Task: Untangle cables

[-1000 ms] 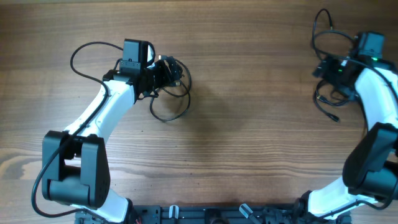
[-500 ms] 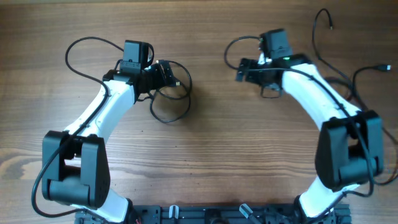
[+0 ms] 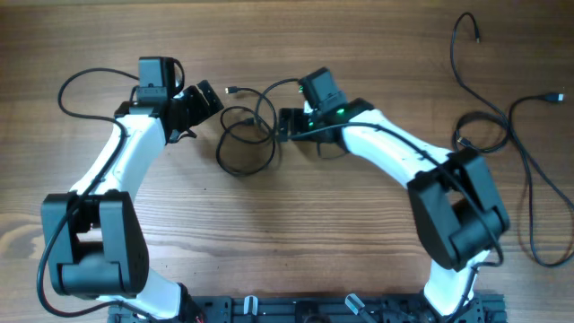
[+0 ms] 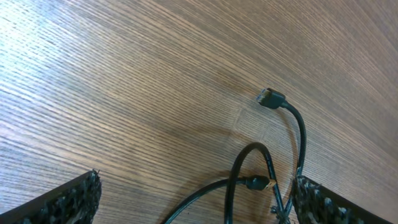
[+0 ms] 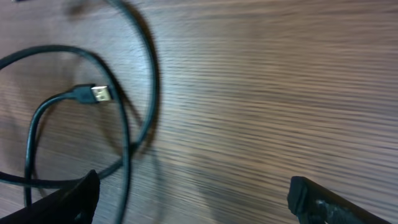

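The left pincer (image 3: 197,101) and right pincer (image 3: 284,125) are hovering spread wide and empty over the tabletop (image 3: 296,233), flanking the tangled cables (image 3: 244,139) at its far middle. The right one alone should be pinching a cable and pulling it right gently, watching the USB plug (image 5: 99,93) for snagging.

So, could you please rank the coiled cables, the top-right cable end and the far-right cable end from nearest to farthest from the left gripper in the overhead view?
From the left gripper:
1. Coiled cables, just to its right.
2. Top-right cable end, far across to the right, at the back.
3. Far-right cable end, farther right still.
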You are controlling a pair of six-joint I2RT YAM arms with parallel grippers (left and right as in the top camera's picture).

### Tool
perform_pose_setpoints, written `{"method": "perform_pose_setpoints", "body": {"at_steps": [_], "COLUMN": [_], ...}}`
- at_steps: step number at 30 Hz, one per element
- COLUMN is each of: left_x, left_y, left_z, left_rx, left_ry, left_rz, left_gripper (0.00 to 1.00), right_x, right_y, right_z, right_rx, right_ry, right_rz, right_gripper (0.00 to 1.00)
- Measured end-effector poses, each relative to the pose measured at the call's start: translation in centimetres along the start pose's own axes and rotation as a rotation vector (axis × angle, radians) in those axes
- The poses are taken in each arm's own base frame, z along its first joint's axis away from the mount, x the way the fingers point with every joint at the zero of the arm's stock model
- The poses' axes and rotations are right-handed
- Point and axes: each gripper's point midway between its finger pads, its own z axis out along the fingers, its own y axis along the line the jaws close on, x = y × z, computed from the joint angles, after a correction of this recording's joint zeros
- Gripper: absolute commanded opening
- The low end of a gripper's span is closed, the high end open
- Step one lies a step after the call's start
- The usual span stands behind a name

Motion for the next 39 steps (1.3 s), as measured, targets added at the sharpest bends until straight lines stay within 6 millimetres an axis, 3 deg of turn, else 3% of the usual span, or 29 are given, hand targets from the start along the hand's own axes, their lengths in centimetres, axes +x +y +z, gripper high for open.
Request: {"method": "perform_pose_setpoints", "body": {"at_steps": [9,16,18,20,21,25,28,32,33,34,39], "left_x": [0.0,0.0,0.0,0.0,0.0,0.1,0.1,0.1,0.1,0.1,0.1], "left_y": [0.0,0.0,0.0,0.0,0.0,0.0,0.0,0.0,0.0,0.0,0.0], "left_z": [0.0,0.0,0.0,0.0,0.0,0.0,0.0,0.0,0.0,0.0,0.0], "left_rx": [0.016,0.016,0.016,0.016,0.015,0.014,0.014,0.014,0.014,0.014,0.014], "left_ry": [0.009,0.009,0.009,0.009,0.01,0.012,0.013,0.012,0.012,0.012,0.012], "left_rz": [-0.015,-0.015,-0.015,-0.015,-0.015,-0.019,-0.019,-0.019,-0.019,-0.019,-0.019], "left_gripper": [1.0,1.0,1.0,0.99,0.99,1.0,1.0,1.0,1.0,1.0,1.0], "right_x": [2.3,2.9,2.9,3.2,3.4,3.9,4.4,3.0,1.2,0.8,0.6], "right_y": [5.5,7.4,7.6,7.4,7.0,4.8,2.8,-2.2,-4.4,-5.5,-14.4], "right_z": [3.1,3.7,3.8,4.2,4.4,4.4,3.2,0.3,-1.4,-2.1,-5.4], "right_rx": [-0.083,-0.106,-0.098,-0.072,-0.047,0.052,0.129,0.243,0.278,0.3,0.493], "right_ry": [-0.016,-0.017,-0.023,-0.022,-0.02,0.0,0.035,0.043,0.007,0.005,0.051], "right_rz": [-0.073,-0.062,-0.062,-0.057,-0.056,-0.034,-0.02,0.054,0.101,0.121,0.27], "right_gripper": [1.0,0.96,0.64,0.11,0.04,0.04,0.04,0.04,0.04,0.04,0.05]}}
